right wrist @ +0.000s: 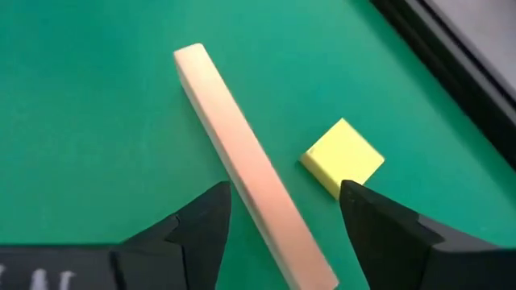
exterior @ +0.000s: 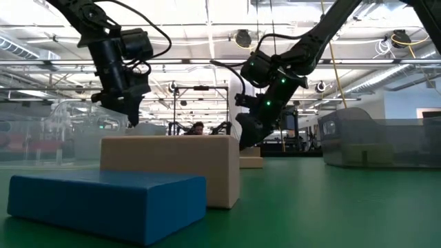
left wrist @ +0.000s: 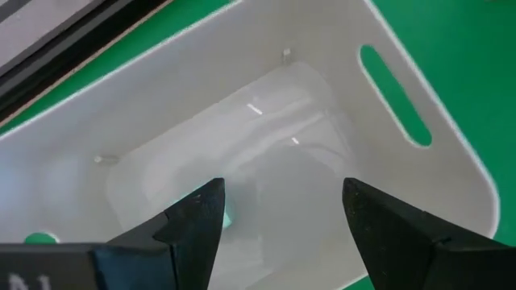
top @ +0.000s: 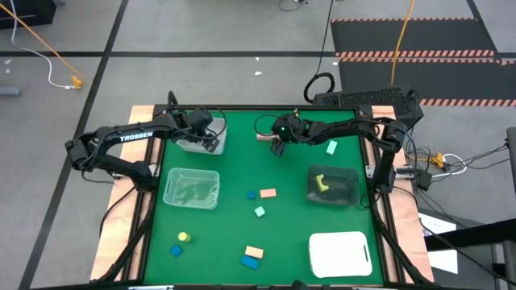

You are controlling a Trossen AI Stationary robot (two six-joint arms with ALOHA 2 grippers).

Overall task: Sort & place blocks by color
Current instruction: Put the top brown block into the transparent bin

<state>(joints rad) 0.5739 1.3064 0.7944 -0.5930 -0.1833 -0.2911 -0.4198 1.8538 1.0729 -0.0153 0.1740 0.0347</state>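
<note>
My left gripper [top: 206, 135] [left wrist: 282, 189] hangs open over a clear bin [top: 192, 146] [left wrist: 451, 161] at the table's far left. A bit of mint green [left wrist: 228, 217] shows on the bin's floor beside one finger. My right gripper [top: 278, 147] [right wrist: 282, 193] is open near the far edge, slanting down over a long salmon bar [right wrist: 242, 161] [top: 263, 137] that lies flat on the green mat. Its fingers stand on either side of the bar's near end, apart from it. A yellow cube [right wrist: 343, 157] lies flat just beside the bar, close to one fingertip.
A second clear bin [top: 191, 188] sits left of centre. A dark bin [top: 343, 189] with a yellow block [top: 322, 184] sits at the right, a white flat tray [top: 340, 254] at the near right. Loose mint [top: 331, 147], blue [top: 251, 194] and salmon [top: 268, 193] blocks lie mid-table, more [top: 253, 258] near the front.
</note>
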